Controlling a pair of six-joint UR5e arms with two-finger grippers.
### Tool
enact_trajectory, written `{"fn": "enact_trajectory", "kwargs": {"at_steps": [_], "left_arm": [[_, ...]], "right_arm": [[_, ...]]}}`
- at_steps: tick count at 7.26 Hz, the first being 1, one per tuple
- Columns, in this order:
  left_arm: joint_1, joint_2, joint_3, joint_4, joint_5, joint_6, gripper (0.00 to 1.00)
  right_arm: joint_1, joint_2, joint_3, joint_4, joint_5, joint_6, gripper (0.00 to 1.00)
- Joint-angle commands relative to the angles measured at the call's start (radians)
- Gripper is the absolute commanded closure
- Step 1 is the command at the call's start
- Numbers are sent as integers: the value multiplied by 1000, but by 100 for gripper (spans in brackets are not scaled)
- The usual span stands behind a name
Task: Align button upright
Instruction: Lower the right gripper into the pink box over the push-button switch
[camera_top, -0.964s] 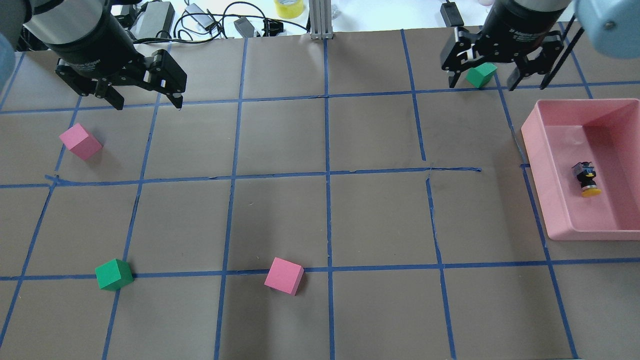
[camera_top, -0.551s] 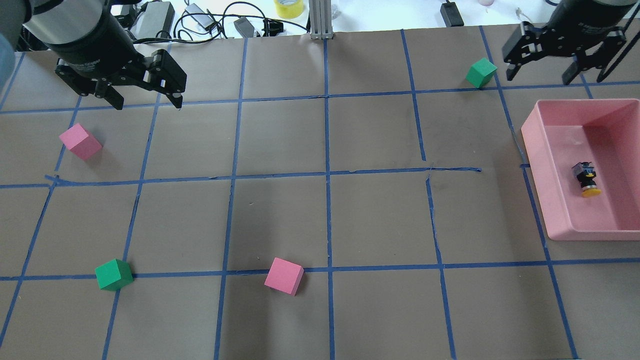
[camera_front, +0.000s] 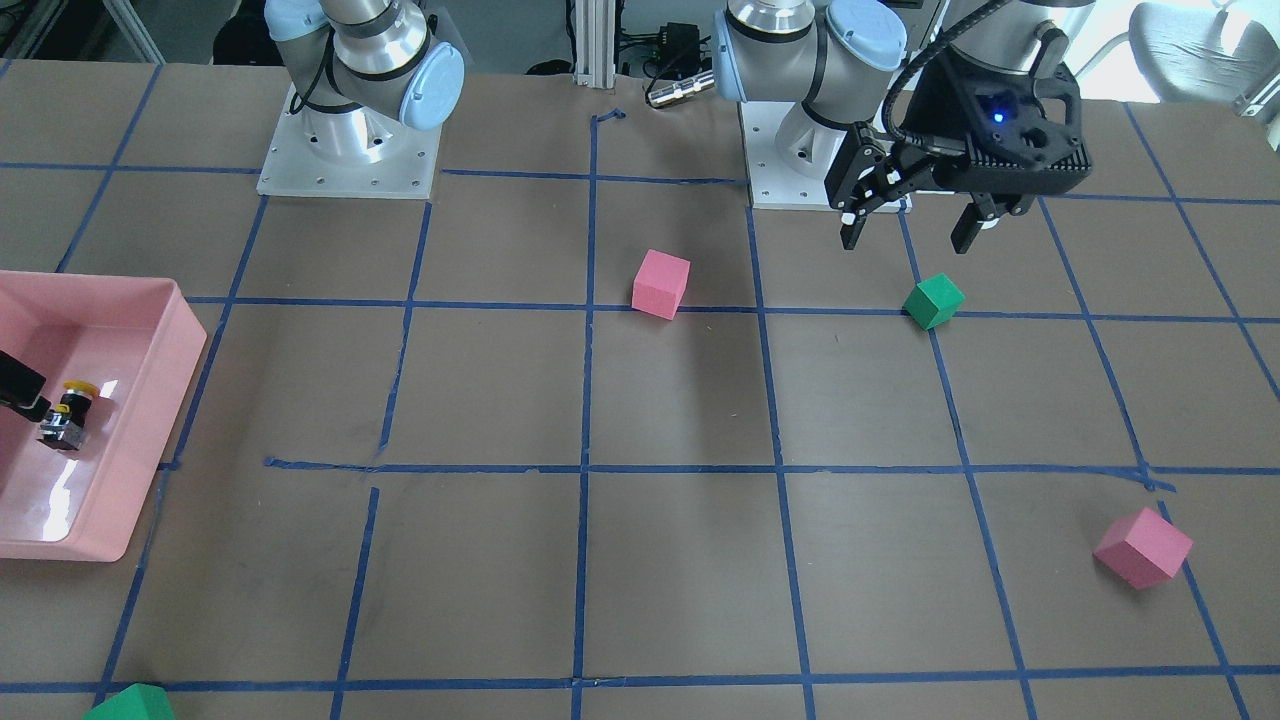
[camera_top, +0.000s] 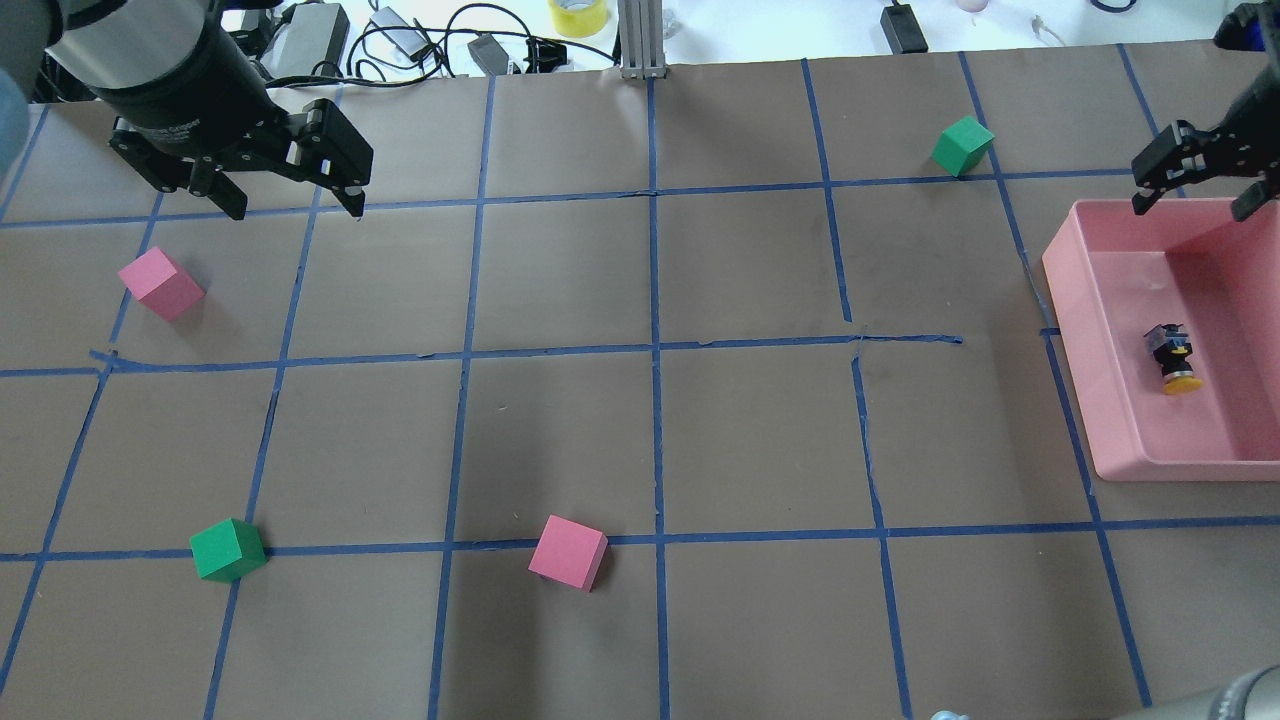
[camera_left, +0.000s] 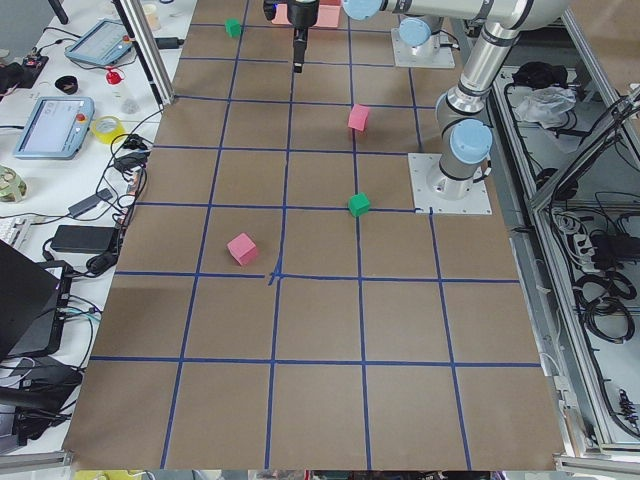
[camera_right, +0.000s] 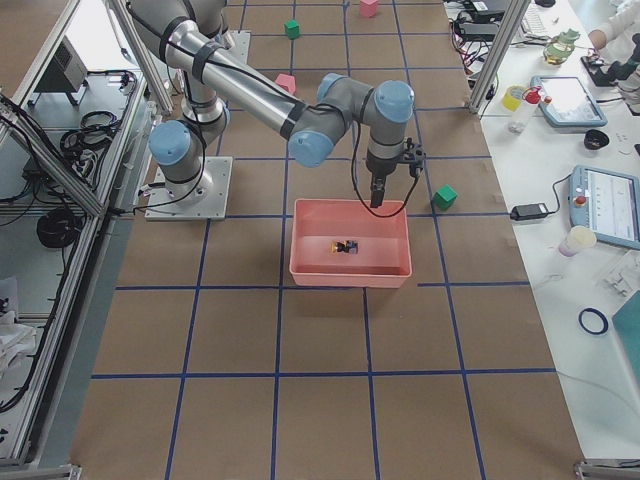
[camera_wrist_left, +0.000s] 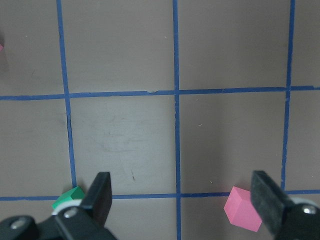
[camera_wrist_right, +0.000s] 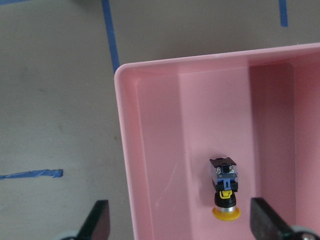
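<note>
The button (camera_top: 1172, 357), with a yellow cap and a black-and-grey body, lies on its side inside the pink tray (camera_top: 1075, 330) at the table's right. Its cap points toward the robot's side. My right gripper (camera_top: 1193, 205) is open and empty, and hovers over the tray's far edge, apart from the button. In the right wrist view the button (camera_wrist_right: 225, 192) lies between the open fingers (camera_wrist_right: 98, 220), low in the frame, on the tray (camera_wrist_right: 132, 165) floor. My left gripper (camera_top: 297, 210) is open and empty above the far left of the table, beyond a pink cube (camera_top: 161, 283).
A green cube (camera_top: 963, 145) sits left of the tray's far corner. Another green cube (camera_top: 228, 549) and a pink cube (camera_top: 568, 551) sit near the front. Cables and a yellow tape roll (camera_top: 578, 15) lie past the far edge.
My right gripper has moved right and down, from over the far green cube to over the tray's far edge. The left arm and the button have not moved.
</note>
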Motion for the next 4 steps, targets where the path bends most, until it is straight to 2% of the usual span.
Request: {"fn": "enact_trajectory", "kwargs": {"at_steps": [1, 2, 4], "left_arm": [[0, 0, 0, 0, 0, -2, 0], [0, 1, 0, 0, 0, -4, 0], [0, 1, 0, 0, 0, -4, 0]], "right_arm": [[-62, 39, 112, -158, 7, -36, 0], [-63, 52, 145, -203, -5, -67, 0], [-82, 66, 166, -206, -5, -75, 0]]}}
